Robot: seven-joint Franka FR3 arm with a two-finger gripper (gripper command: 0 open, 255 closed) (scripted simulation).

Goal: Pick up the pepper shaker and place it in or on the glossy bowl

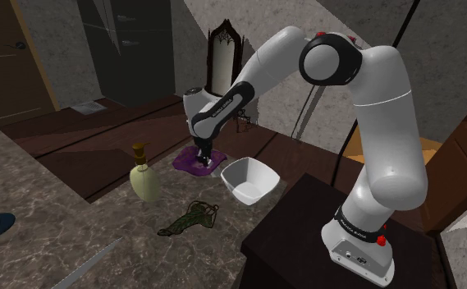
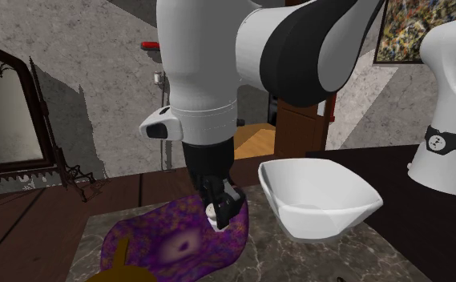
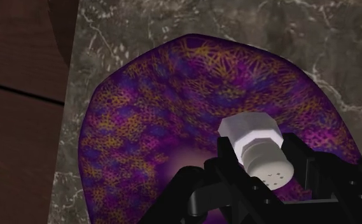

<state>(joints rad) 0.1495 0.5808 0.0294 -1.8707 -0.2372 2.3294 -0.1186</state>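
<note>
The pepper shaker (image 3: 259, 150), a white piece with a faceted base and a perforated cap, sat clasped between the two black fingers of the gripper (image 3: 261, 158). The fingers had closed narrowly on its sides. It stood upright inside the rim of the purple bowl (image 3: 147, 114), off the bowl's middle, with its base pointing down toward the patterned inner wall. I cannot tell whether the base touched the bowl.

In the second exterior view the shaker (image 2: 211, 211) and gripper (image 2: 220, 210) were at the edge of the purple bowl (image 2: 162, 232) that lies nearest the white bowl (image 2: 322, 196). The white bowl stood just beside the purple bowl, apart from it.

The purple bowl rested on a grey marble counter (image 3: 173, 19), close to the counter's edge, with brown floorboards beyond.

In the shoulder view a pale olive bottle (image 1: 145, 179) with a stopper stood near the purple bowl (image 1: 186, 162), toward that view's left. A dark green tangle (image 1: 192, 217) lay farther from the purple bowl than the bottle did. A dark-framed mirror (image 1: 223, 49) stood well behind the purple bowl.
</note>
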